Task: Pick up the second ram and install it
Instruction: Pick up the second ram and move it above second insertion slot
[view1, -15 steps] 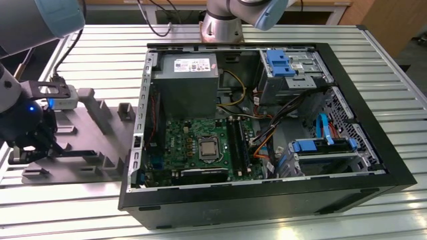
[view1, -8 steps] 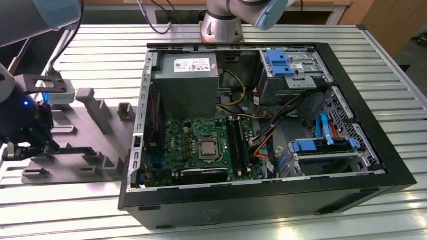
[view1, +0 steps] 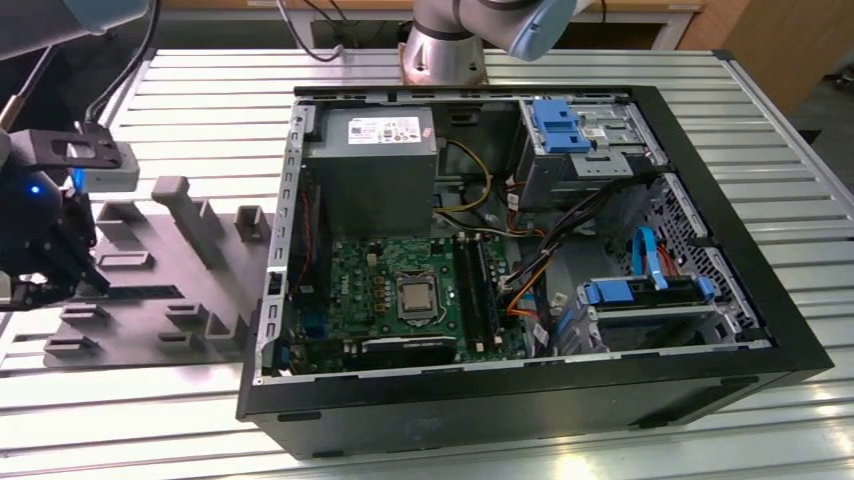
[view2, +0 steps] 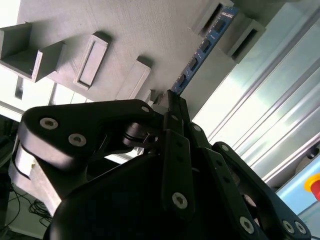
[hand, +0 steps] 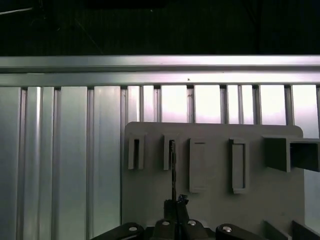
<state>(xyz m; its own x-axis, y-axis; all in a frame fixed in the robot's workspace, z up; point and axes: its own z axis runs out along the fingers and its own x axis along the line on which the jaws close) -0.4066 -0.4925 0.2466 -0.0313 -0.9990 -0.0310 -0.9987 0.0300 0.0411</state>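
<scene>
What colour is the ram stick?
The second ram is blue with black chips; clearest in second wrist view.

White label (view1: 378, 128) on grey power supply (view1: 363, 195) inside computer case (view1: 534, 410): print present, too small to read. In second wrist view, second ram (view2: 199, 52): chip markings unreadable. No other legible text, number or sign

Even overhead light in the exterior view, short soft shadows beside the blocks on the grey fixture plate (view1: 147, 300); in both wrist views the slatted table (hand: 175, 102) just beyond that plate glares near-white, leaving the gripper (view2: 172, 102) a black backlit mass.
</scene>
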